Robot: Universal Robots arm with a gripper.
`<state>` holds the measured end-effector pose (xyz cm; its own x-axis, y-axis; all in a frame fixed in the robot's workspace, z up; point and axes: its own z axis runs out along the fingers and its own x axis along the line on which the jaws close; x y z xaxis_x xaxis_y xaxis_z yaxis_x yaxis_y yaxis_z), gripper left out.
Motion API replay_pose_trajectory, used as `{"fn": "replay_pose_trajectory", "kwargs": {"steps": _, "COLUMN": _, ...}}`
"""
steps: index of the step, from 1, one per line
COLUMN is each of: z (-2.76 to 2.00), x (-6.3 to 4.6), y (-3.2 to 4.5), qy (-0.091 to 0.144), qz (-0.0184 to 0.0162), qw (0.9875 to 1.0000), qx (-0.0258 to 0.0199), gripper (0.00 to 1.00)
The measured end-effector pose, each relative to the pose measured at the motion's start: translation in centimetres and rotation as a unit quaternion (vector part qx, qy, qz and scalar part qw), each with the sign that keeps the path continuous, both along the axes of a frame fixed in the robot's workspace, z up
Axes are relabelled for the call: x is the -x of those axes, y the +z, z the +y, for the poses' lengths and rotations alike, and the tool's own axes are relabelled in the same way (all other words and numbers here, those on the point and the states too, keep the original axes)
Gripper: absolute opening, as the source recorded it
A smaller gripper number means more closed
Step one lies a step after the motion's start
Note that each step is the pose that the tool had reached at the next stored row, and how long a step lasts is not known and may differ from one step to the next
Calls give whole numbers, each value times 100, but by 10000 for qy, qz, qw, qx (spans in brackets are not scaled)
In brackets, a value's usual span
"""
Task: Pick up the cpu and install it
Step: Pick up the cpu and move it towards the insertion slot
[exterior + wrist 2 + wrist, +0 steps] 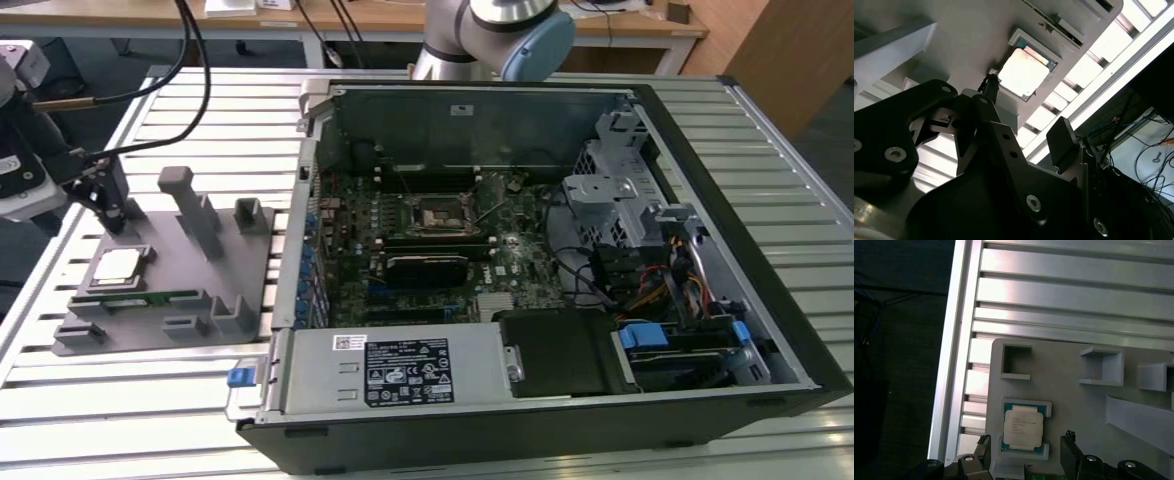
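The cpu [118,266] is a small square chip with a shiny silver top. It lies flat in a pocket of a grey holder [180,262] at the exterior view's left. My gripper [114,215] hangs just above it, open, with nothing held. In the first wrist view the two dark fingertips [981,444] stand on either side of the cpu [1024,427], clear of its edges, and the gripper [1025,441] is over the chip. The second wrist view shows the cpu [1024,75] beyond the gripper [1026,109].
An open computer case [747,300] lies at the exterior view's right, its motherboard socket [438,215] in the middle. A green memory stick [134,299] lies in the holder beside the cpu. Grey posts [187,205] rise from the holder. The slatted metal table [160,400] carries everything.
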<state>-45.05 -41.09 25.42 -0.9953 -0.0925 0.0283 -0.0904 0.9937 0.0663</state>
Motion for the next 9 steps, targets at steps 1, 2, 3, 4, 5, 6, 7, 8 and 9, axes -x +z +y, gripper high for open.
{"fn": "replay_pose_trajectory", "kwargs": {"steps": 1, "z": 0, "x": 0, "y": -4, "qy": 0, "qz": 0, "qw": 10000, "qx": 0, "gripper": 66}}
{"fn": "replay_pose_trajectory", "kwargs": {"steps": 2, "z": 0, "x": 0, "y": -9, "qy": 0, "qz": -2, "qw": 10000, "qx": -1, "gripper": 66}}
{"fn": "replay_pose_trajectory", "kwargs": {"steps": 3, "z": 0, "x": 0, "y": -14, "qy": 0, "qz": -2, "qw": 10000, "qx": -1, "gripper": 66}}
{"fn": "replay_pose_trajectory", "kwargs": {"steps": 4, "z": 0, "x": 0, "y": -18, "qy": 0, "qz": -2, "qw": 10000, "qx": -1, "gripper": 66}}
{"fn": "replay_pose_trajectory", "kwargs": {"steps": 5, "z": 0, "x": 0, "y": -23, "qy": 0, "qz": -2, "qw": 10000, "qx": -2, "gripper": 66}}
{"fn": "replay_pose_trajectory", "kwargs": {"steps": 6, "z": 0, "x": 0, "y": -28, "qy": 0, "qz": -2, "qw": 10000, "qx": -5, "gripper": 66}}
{"fn": "replay_pose_trajectory", "kwargs": {"steps": 7, "z": 1, "x": 0, "y": -33, "qy": 0, "qz": -2, "qw": 10000, "qx": -6, "gripper": 66}}
{"fn": "replay_pose_trajectory", "kwargs": {"steps": 8, "z": 1, "x": 0, "y": -39, "qy": 0, "qz": -2, "qw": 10000, "qx": -6, "gripper": 66}}
{"fn": "replay_pose_trajectory", "kwargs": {"steps": 9, "z": 0, "x": 0, "y": -44, "qy": 0, "qz": -2, "qw": 10000, "qx": -7, "gripper": 66}}
